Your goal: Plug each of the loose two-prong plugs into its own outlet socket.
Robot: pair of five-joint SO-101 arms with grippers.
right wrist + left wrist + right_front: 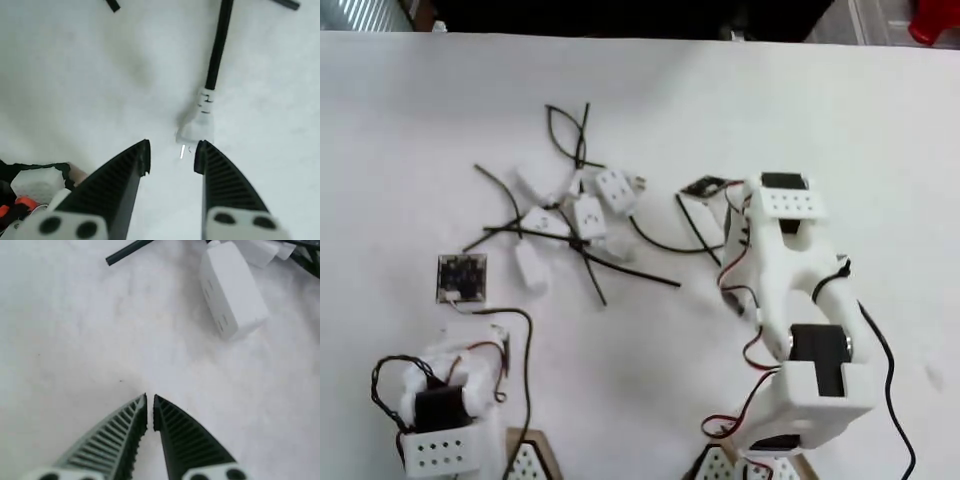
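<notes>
Fingers spread, the right gripper [171, 150] hung with the loose plug [198, 125] on the table [75, 75] beside one fingertip and probably needed centring across its body before closing; the left gripper [150, 400] was pressed together.

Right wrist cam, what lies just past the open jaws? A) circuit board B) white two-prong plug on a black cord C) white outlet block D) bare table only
B: a white two-prong plug on its black cord lies just past the right gripper, jaws apart.
</notes>
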